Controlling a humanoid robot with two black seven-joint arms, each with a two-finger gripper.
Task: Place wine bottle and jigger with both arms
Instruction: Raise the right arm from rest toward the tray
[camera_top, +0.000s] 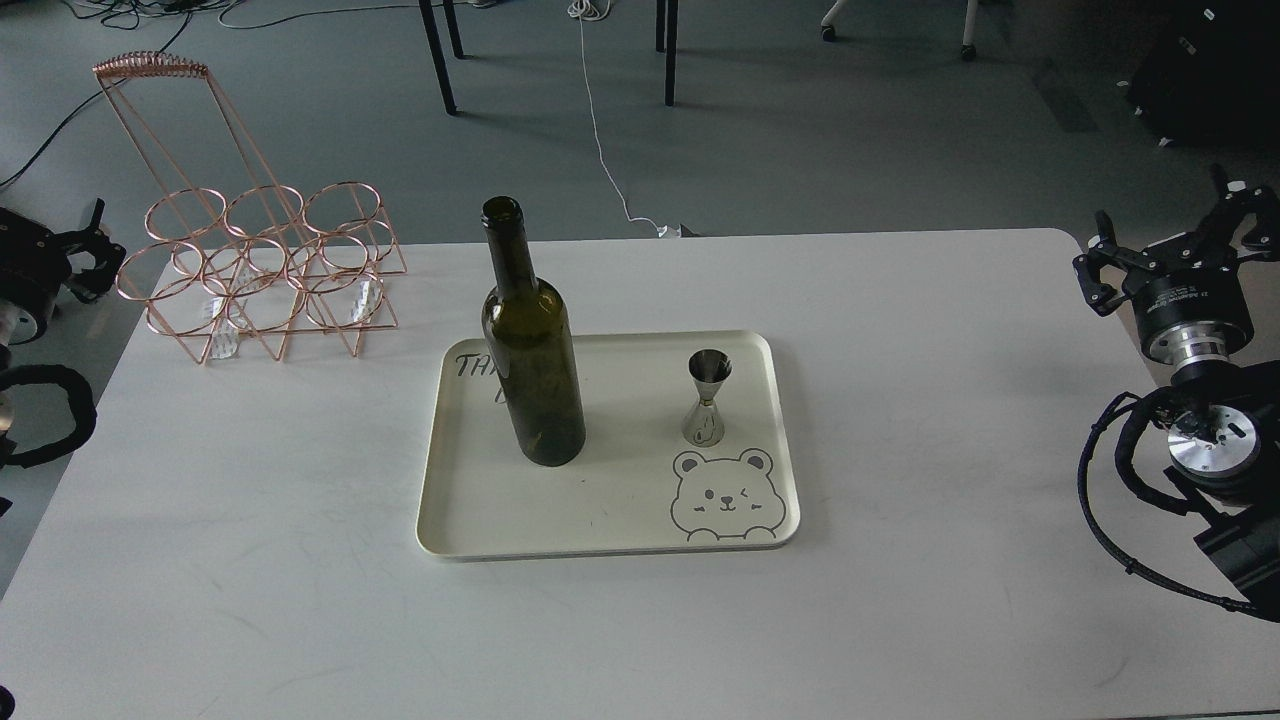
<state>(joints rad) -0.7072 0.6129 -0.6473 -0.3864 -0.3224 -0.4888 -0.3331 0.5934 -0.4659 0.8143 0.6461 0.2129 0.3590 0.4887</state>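
The wine bottle, dark olive-green and unlabelled, stands upright on the left half of a cream tray. The jigger, a small silver hourglass cup, stands upright on the tray's right half, apart from the bottle. My left gripper sits off the table's far left edge, open and holding nothing. My right gripper hovers by the table's far right corner with its fingers spread and nothing between them. Both grippers are far from the tray.
A copper wire bottle rack stands at the back left of the white table. The tray has a bear drawing at its front right corner. Chair legs and a white cable lie on the floor beyond the table.
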